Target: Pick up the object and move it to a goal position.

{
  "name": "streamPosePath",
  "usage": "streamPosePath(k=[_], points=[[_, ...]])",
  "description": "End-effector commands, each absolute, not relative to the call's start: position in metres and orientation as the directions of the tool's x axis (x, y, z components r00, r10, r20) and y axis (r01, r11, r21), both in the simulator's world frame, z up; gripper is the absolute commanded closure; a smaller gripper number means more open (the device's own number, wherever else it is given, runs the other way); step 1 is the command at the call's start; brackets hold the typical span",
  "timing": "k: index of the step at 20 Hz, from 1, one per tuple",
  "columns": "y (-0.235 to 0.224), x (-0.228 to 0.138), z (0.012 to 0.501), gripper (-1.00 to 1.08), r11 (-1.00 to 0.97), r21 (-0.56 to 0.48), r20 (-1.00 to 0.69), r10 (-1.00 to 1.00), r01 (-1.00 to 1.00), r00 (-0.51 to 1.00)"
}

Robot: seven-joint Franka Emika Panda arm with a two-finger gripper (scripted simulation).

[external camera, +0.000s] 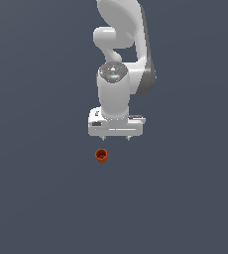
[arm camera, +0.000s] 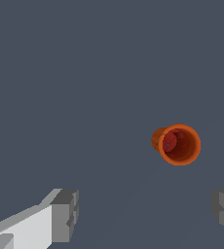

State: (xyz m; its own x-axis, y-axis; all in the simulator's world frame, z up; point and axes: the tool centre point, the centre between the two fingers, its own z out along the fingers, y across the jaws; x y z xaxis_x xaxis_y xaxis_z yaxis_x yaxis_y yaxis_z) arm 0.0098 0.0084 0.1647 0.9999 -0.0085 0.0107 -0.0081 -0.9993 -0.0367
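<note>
Fingers [arm camera: 65, 214] of the white gripper [external camera: 116, 138] are spread wide and released, with nothing between them. In the wrist view two grey pads show at opposite sides of the picture, a broad bare gap of dark counter [arm camera: 84, 73] separating them.

The cup [external camera: 101, 156], small and orange-red, sits on the counter just below the gripper in the exterior view, a little toward the exterior view's left of the gripper's middle. It is apart from the gripper, not touched by either finger, and it is far smaller than the gripper body above it. Its hollow mouth faces up toward the wrist camera, where the cup [arm camera: 177, 144] shows a round orange rim, a darker red inside, and a bit of its tapered side. In that view it lies beyond the fingertips and closer to one pad than to the other.

The white arm [external camera: 126, 44] rises from the gripper to the top of the exterior view, the hand pointing straight down. The counter is a flat, plain slate grey.
</note>
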Motion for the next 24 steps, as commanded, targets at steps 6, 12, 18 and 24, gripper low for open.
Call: streamPosePath(k=[6,12,18,24], points=[[0.022,0.018,0.180,-0.92,-0.999,-0.037,0.042,0.019,0.021,0.999],[0.035,0.024,0.195,-0.92,-0.998,-0.037,0.069,0.041,0.044,0.997],[0.031,0.025,0.190,-0.92,-0.997,-0.033,0.066,0.066,0.068,0.996],[0.022,0.026,0.180,-0.92,-0.991,-0.023,0.061,0.133,0.135,0.989]])
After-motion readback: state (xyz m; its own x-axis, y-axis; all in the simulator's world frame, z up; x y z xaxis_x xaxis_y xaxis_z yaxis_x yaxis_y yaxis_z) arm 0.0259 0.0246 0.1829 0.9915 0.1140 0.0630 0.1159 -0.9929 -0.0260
